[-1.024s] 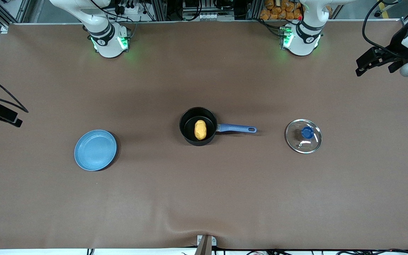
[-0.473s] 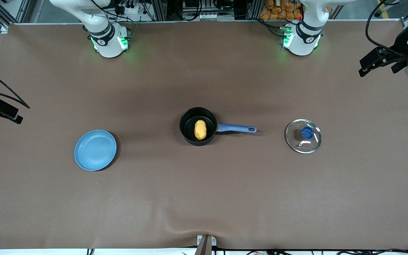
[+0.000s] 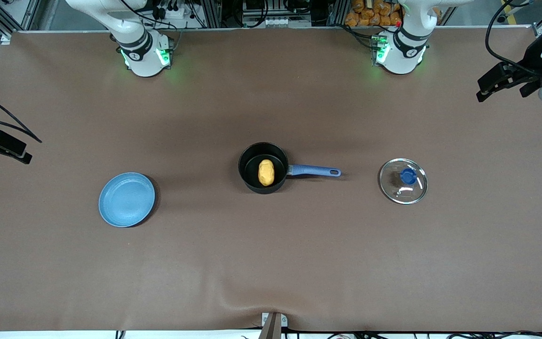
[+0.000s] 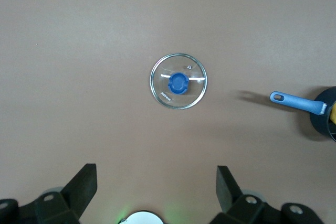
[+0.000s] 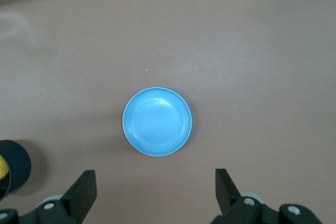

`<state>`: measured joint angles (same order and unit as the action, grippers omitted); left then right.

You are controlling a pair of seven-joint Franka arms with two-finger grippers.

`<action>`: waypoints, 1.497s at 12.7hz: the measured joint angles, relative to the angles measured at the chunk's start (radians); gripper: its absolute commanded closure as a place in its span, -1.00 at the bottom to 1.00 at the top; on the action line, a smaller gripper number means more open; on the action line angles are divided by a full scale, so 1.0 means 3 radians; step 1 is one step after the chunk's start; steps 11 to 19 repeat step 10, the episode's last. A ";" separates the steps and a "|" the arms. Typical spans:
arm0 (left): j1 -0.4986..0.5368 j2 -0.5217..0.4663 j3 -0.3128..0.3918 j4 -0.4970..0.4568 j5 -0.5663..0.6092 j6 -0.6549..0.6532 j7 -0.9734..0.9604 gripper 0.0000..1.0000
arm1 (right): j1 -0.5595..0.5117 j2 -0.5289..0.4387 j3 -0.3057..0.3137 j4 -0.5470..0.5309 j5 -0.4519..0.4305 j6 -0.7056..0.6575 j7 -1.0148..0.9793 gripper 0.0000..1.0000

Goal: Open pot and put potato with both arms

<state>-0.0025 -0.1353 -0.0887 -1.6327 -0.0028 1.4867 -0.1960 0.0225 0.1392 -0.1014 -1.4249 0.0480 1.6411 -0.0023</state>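
The black pot (image 3: 248, 160) with its blue handle (image 3: 313, 170) stands open at the table's middle. The yellow potato (image 3: 266, 172) lies inside it. The glass lid (image 3: 403, 181) with the blue knob lies flat on the table beside the pot, toward the left arm's end. My left gripper (image 3: 483, 92) is open and empty, high over the table's left-arm end; its wrist view shows the lid (image 4: 178, 81) and the handle (image 4: 296, 102). My right gripper (image 3: 5, 151) is open and empty, high over the right-arm end.
A flat light-blue plate (image 3: 126, 199) lies toward the right arm's end, a little nearer to the front camera than the pot; it is empty and also shows in the right wrist view (image 5: 157, 121). The pot's edge (image 5: 13, 169) shows there too.
The left gripper has drifted slightly outward toward its own end of the table, then held still; the right one has drifted slightly inward. The pot, potato, lid and plate have not moved.
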 measured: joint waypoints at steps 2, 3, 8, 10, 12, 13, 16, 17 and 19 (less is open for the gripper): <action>0.0000 0.0000 0.0000 0.0000 0.0000 0.0000 0.0000 -1.00 | 0.0000 0.0000 0.0000 -0.0003 -0.0056 -0.0004 -0.0082 -1.00; 0.0000 0.0000 0.0000 0.0000 0.0000 0.0000 0.0000 -1.00 | -0.0001 0.0000 -0.0001 -0.0005 -0.0071 -0.0005 -0.0122 -1.00; 0.0000 0.0000 0.0001 0.0000 0.0000 0.0000 0.0000 -1.00 | -0.0003 0.0000 -0.0003 -0.0008 -0.0091 -0.0071 -0.0149 -1.00; 0.0000 0.0001 0.0002 -0.0008 0.0000 -0.0002 0.0000 -1.00 | -0.0003 0.0000 -0.0003 -0.0008 -0.0092 -0.0073 -0.0149 -1.00; 0.0000 0.0001 0.0002 -0.0008 0.0000 -0.0002 0.0000 -1.00 | -0.0003 0.0000 -0.0003 -0.0008 -0.0092 -0.0073 -0.0149 -1.00; 0.0000 0.0001 0.0002 -0.0008 0.0000 -0.0002 0.0000 -1.00 | -0.0003 0.0000 -0.0003 -0.0008 -0.0092 -0.0073 -0.0149 -1.00; 0.0000 0.0001 0.0002 -0.0008 0.0000 -0.0002 0.0000 -1.00 | -0.0003 0.0000 -0.0003 -0.0008 -0.0092 -0.0073 -0.0149 -1.00; 0.0000 0.0001 0.0002 -0.0008 0.0000 -0.0002 0.0000 -1.00 | -0.0003 0.0000 -0.0003 -0.0008 -0.0092 -0.0073 -0.0149 -1.00; 0.0000 0.0001 0.0002 -0.0008 0.0000 -0.0002 0.0000 -1.00 | -0.0003 0.0000 -0.0003 -0.0008 -0.0092 -0.0073 -0.0149 -1.00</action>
